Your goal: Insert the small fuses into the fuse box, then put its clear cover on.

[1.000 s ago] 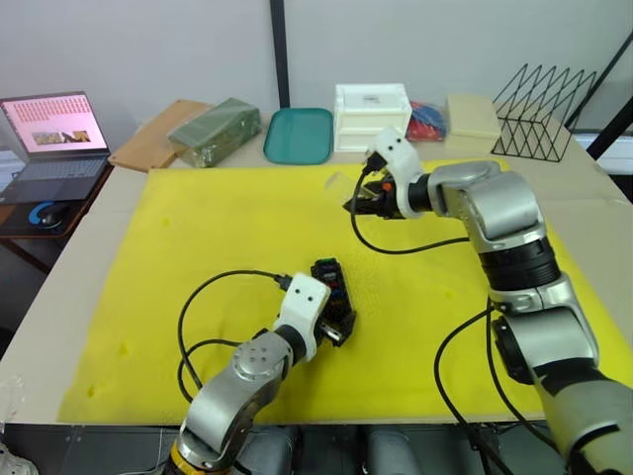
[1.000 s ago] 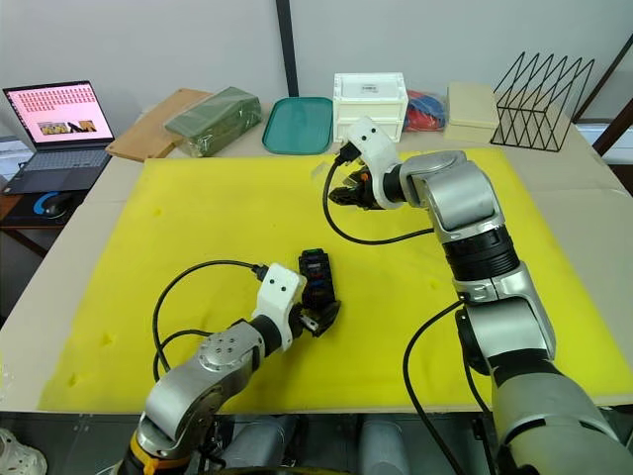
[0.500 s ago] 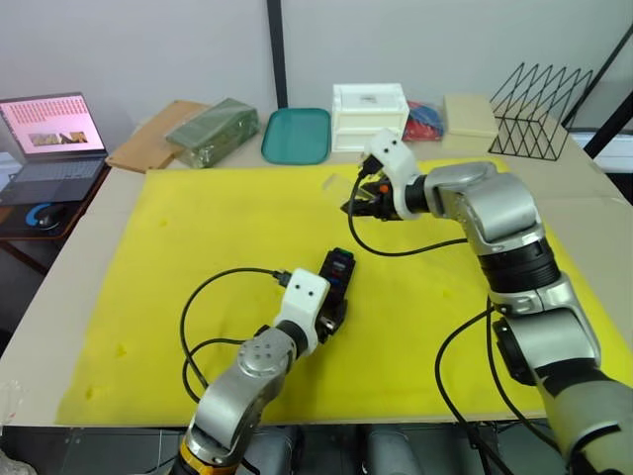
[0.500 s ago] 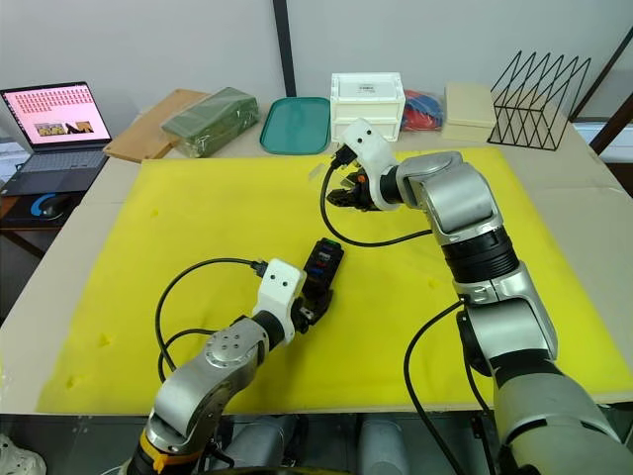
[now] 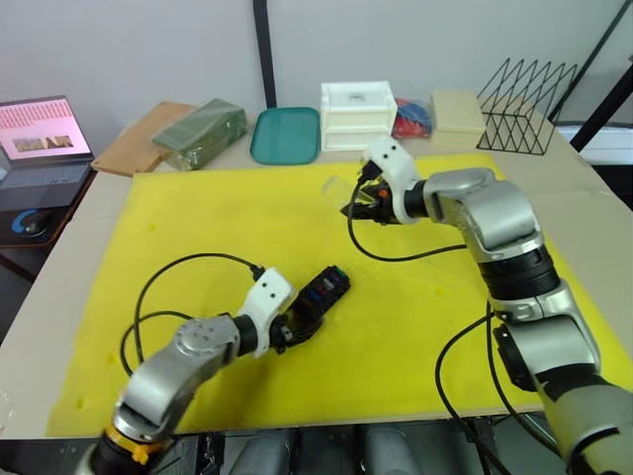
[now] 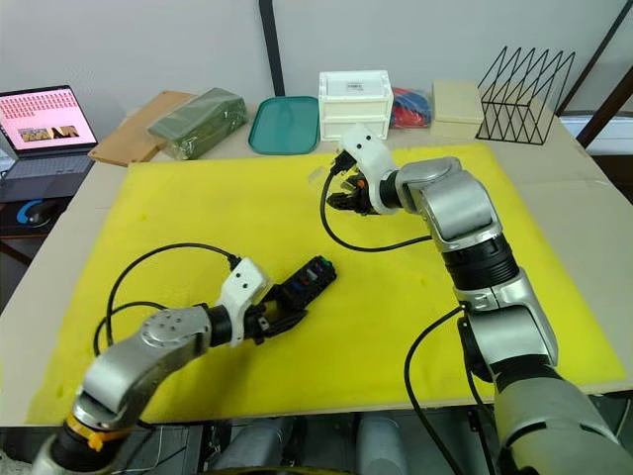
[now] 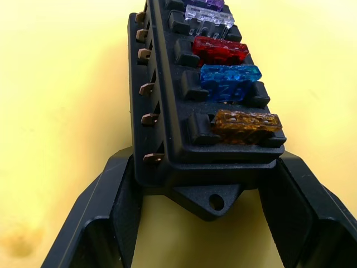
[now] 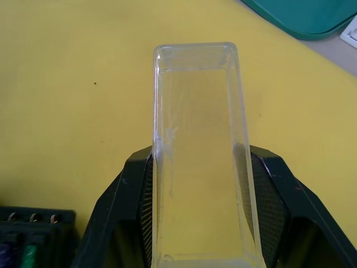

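The black fuse box (image 5: 318, 294) is low over the yellow mat (image 5: 198, 228), near its front middle, tilted towards the far right. My left gripper (image 5: 287, 327) is shut on its near end, one black finger (image 7: 106, 218) on each side. In its slots sit tan (image 7: 245, 125), blue (image 7: 230, 75), red (image 7: 219, 49) and purple (image 7: 207, 3) fuses. My right gripper (image 5: 364, 206) is near the mat's far middle, shut on the clear cover (image 8: 198, 151), which sticks out lengthwise between its fingers.
Behind the mat stand a teal tray (image 5: 285, 135), a white drawer box (image 5: 358, 114), a cream box (image 5: 457, 106) and a black wire rack (image 5: 524, 104). A green box (image 5: 201, 131), a wooden board (image 5: 138, 148) and a laptop (image 5: 40, 139) are at the far left.
My left arm has swung out to the left, and the fuse box in its gripper has turned from pointing away to pointing diagonally right. The right gripper still holds the cover in place.
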{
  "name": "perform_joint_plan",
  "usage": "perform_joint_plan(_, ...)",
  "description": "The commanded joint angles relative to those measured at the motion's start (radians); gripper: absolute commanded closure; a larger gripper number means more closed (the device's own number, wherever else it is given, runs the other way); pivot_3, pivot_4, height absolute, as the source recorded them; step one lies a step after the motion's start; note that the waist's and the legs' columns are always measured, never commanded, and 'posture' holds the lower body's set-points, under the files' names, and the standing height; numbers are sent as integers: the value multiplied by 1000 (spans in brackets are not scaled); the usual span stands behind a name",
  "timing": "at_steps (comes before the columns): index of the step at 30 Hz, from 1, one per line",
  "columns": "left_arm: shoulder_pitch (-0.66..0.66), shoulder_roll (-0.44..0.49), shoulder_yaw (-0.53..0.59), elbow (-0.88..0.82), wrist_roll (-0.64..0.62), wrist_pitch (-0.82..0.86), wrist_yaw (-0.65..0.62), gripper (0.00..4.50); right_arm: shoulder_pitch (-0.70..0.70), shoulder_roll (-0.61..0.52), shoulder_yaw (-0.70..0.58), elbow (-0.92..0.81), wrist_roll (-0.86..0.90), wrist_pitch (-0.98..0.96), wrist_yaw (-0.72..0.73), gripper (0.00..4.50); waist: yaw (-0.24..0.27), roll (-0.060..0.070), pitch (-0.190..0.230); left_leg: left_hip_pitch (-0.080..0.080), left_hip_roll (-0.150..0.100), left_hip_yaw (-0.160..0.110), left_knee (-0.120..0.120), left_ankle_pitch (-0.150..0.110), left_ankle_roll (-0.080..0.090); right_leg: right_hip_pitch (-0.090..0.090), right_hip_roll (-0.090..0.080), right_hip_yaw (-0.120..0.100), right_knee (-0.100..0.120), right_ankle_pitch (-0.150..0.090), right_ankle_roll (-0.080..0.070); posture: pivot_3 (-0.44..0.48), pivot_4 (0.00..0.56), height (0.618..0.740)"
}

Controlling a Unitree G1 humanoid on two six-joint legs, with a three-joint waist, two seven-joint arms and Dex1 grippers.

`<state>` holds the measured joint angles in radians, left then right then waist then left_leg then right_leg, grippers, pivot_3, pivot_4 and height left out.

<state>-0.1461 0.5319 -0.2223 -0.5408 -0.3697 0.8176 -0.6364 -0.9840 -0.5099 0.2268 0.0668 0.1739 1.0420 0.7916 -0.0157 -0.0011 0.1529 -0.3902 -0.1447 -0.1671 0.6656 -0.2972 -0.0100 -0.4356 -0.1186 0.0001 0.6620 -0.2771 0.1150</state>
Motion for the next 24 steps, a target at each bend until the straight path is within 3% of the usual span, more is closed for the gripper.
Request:
perform_joint_plan(1,-37,106,-28,96,-8,-138,-221,1852,-8,-21,-21,-83,20,4,2,2615,1,0,0,0,0,0,0,0,0,0,0,0,0,0,0,0,150,740)
perform_joint_plan(5,-119,161,-86,250,38,-269,-373,1852,10,-37,-24,-126,32,21,-2,2615,4,0,0,0,0,0,0,0,0,1,0,0,-1,0,0,0,150,740)
perform_joint_plan(10,-226,154,-134,434,85,-471,-549,1852,34,-58,-32,-179,42,42,-17,2615,4,0,0,0,0,0,1,0,0,1,0,-1,-1,0,0,0,150,740)
perform_joint_plan(18,-318,115,-148,626,147,-629,-664,1852,82,-134,-31,-301,84,74,11,2615,5,0,0,0,-1,-1,1,0,0,1,0,-1,0,0,0,0,150,740)
perform_joint_plan(24,-325,99,-113,647,173,-680,-626,17,111,-188,-31,-368,114,92,26,2615,5,0,0,0,-1,-1,2,0,0,1,-1,-1,0,0,0,0,150,740)
